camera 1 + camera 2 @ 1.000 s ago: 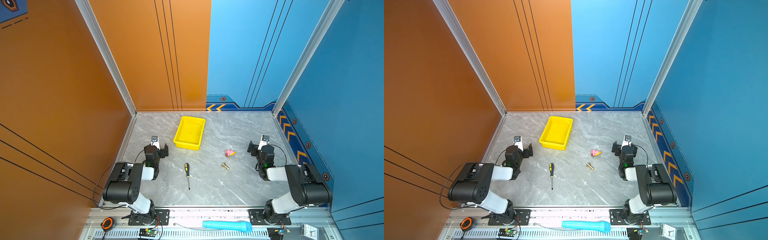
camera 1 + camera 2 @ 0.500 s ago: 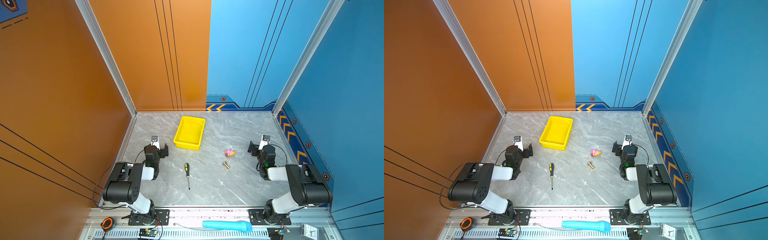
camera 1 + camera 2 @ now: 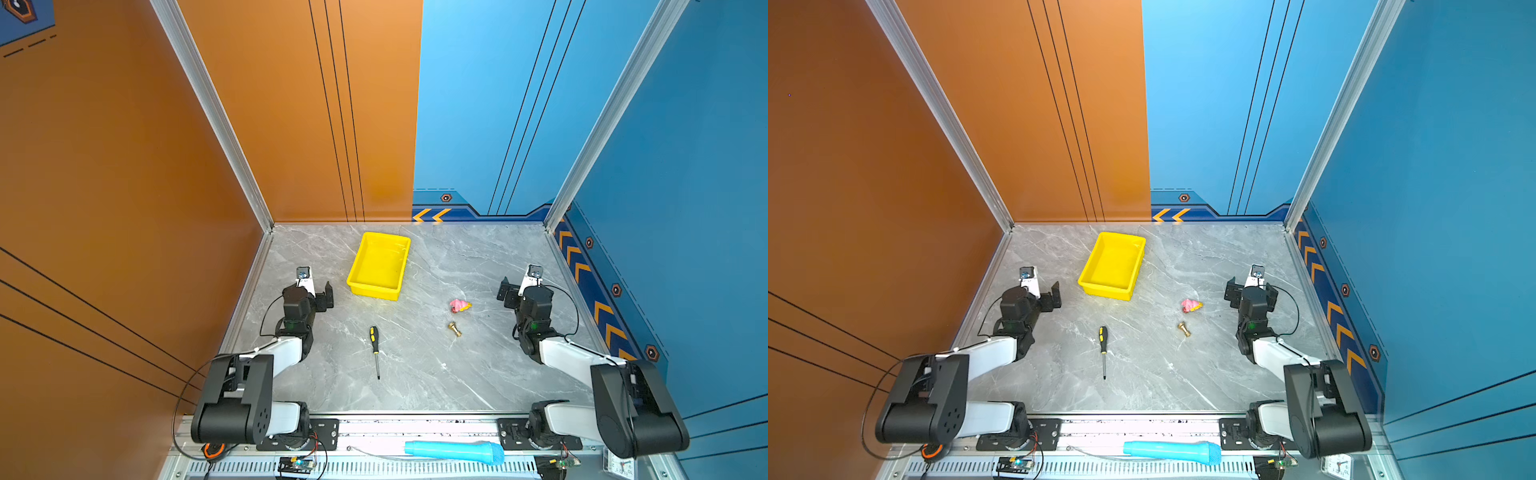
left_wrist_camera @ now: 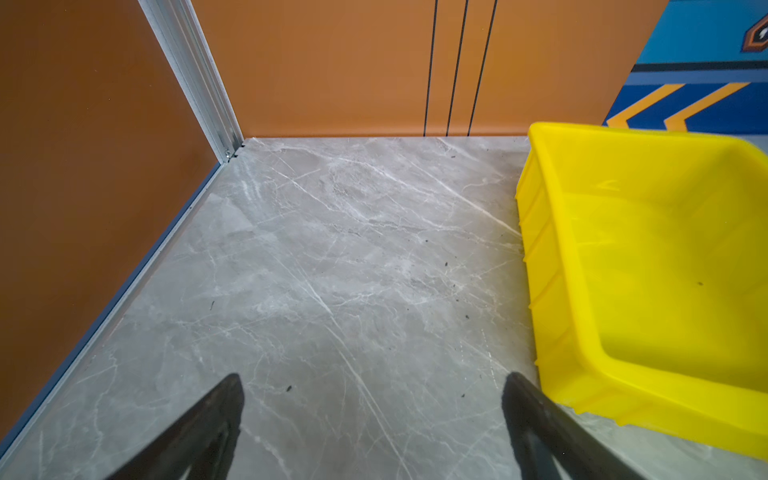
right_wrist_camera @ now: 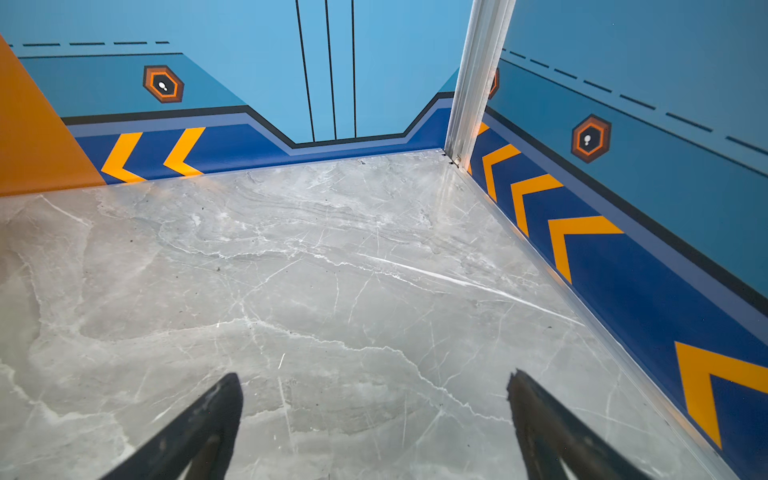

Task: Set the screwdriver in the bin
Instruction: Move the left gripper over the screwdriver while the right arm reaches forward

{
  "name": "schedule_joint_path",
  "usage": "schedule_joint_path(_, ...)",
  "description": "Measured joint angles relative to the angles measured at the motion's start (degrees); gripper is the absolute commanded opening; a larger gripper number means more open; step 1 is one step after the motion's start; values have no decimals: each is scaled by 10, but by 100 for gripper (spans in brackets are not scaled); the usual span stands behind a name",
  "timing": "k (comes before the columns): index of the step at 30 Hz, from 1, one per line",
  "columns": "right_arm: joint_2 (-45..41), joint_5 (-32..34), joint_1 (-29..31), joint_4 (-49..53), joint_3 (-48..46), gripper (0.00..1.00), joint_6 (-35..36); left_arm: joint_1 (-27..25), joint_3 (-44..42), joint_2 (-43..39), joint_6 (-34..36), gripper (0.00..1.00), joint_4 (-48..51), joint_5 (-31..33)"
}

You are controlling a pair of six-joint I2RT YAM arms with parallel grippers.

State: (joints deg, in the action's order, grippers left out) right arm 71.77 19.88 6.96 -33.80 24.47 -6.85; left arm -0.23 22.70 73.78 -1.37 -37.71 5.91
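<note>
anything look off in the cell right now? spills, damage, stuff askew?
Nothing stands out. The bin sits flat and empty, turned slightly off square. The screwdriver lies flat, apart from it. A pink object and a brass fitting lie loose nearby. The left gripper and right gripper are open, holding nothing.

You are looking at the tabletop (image 3: 415, 374): the bin (image 3: 374, 291) is sitting toward the back, left of centre. The screwdriver (image 3: 375, 349) is lying in front of it, apart, with its handle pointing toward the bin. To the right, a small fitting (image 3: 454, 329) is lying just before a small crumpled item (image 3: 459, 306). The left tool (image 3: 316, 291) is standing just left of the bin, and the right tool (image 3: 519, 286) near the right edge.
</note>
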Motion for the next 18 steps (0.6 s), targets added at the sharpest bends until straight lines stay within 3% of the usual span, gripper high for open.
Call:
schedule_joint_path(8,-58,34,59,265,133,100,-103,-3,55,-135,-73,98,213,5)
schedule_joint_path(12,-41,60,162,385,213,100,-133,-26,113,-165,-141,98,325,7)
schedule_joint_path(18,-11,89,301,510,308,100,-154,-74,209,-143,-223,98,507,-11)
